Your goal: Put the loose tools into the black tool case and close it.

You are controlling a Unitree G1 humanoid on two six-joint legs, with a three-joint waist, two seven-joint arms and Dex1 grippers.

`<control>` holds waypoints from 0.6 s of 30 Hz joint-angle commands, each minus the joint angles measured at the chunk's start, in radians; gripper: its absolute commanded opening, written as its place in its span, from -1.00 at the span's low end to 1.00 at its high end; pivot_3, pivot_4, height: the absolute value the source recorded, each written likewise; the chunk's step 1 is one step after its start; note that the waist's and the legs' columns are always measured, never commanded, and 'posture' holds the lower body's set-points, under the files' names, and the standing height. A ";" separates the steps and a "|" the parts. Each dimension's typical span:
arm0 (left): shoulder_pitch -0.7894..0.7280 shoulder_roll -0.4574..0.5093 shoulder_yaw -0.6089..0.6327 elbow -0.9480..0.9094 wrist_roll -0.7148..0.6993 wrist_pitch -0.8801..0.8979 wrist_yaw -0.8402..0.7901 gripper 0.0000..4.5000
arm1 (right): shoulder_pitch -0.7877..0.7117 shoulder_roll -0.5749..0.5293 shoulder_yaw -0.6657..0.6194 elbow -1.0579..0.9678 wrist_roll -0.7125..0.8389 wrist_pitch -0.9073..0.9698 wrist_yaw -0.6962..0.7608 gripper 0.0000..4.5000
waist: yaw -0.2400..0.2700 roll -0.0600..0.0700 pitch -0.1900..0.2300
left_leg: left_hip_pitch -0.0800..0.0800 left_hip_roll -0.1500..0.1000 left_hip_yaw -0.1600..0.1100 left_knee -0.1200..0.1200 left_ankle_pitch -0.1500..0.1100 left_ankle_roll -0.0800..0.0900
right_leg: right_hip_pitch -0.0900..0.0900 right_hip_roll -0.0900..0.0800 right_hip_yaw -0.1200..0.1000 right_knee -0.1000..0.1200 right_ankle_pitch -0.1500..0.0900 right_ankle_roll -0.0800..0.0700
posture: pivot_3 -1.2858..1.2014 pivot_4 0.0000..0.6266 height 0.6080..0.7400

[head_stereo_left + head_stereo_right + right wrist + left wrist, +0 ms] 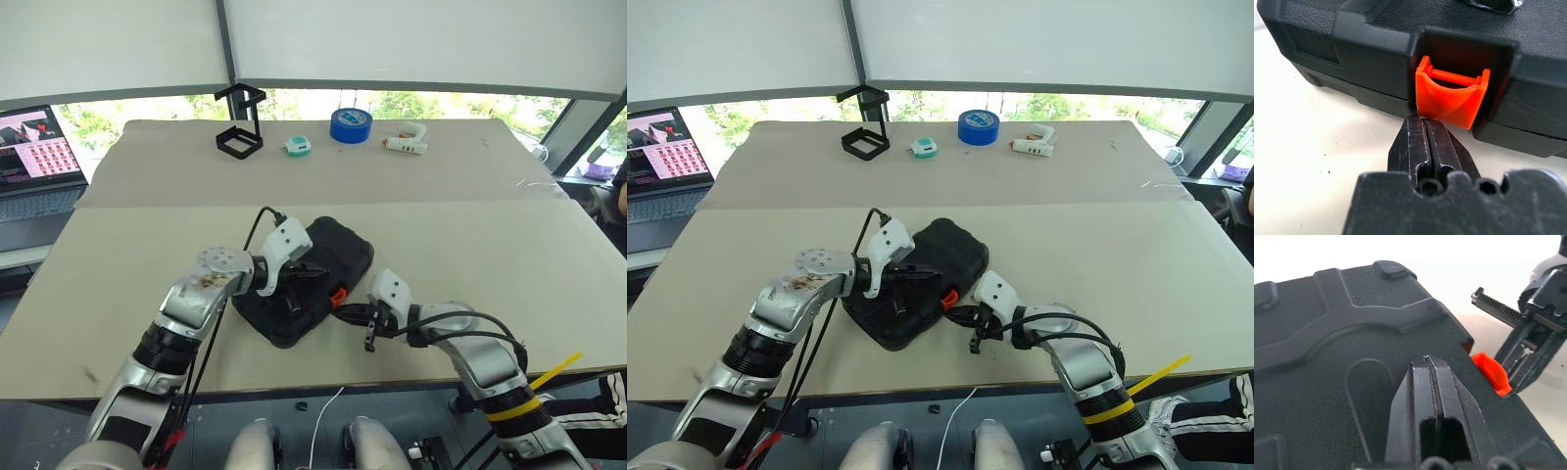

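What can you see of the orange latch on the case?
The orange latch is a small glossy plastic flap hinged in a recess on the front edge of the closed black tool case. It sticks outward at a tilt, apparently not snapped flat. The right gripper, shut, sits at its lower edge; contact can't be confirmed. The left gripper, shut, is over the lid.

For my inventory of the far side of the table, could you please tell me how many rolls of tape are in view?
1. A blue tape roll lies at the table's far edge, between the small teal tape measure and a white glue gun. The black tool case is shut, so anything inside is hidden.
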 commanded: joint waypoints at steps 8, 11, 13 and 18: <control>0.283 0.178 0.335 -0.111 -0.163 -0.250 -0.153 0.12 | 0.106 -0.203 -0.251 -0.114 0.123 -0.111 0.118 0.36 | 0.006 0.002 0.001 | -0.001 0.000 0.001 -0.009 0.000 -0.001 | -0.004 0.000 0.000 -0.002 -0.002 -0.003 | 0.03 -0.52 1.00; 0.388 0.253 0.434 -0.114 -0.170 -0.308 -0.176 0.69 | 0.112 -0.249 -0.295 -0.030 0.097 -0.214 0.134 0.86 | 0.003 0.001 0.003 | -0.010 0.000 0.004 -0.009 0.001 -0.002 | -0.015 -0.001 0.001 -0.001 -0.002 -0.003 | 0.03 -0.52 1.00; 0.474 0.283 0.505 -0.090 -0.159 -0.349 -0.171 0.99 | 0.096 -0.259 -0.325 0.073 0.083 -0.351 0.154 1.00 | 0.005 0.001 0.003 | -0.010 0.000 0.005 -0.009 0.001 -0.002 | -0.015 -0.001 0.001 -0.001 -0.002 -0.003 | 0.03 -0.52 1.00; 0.618 0.289 0.641 -0.041 -0.097 -0.483 -0.089 0.99 | 0.043 -0.276 -0.390 0.317 0.118 -0.541 0.232 1.00 | 0.011 -0.001 0.006 | -0.009 0.000 0.006 -0.009 0.001 -0.002 | -0.014 -0.001 0.001 -0.002 -0.002 -0.002 | 0.03 -0.52 1.00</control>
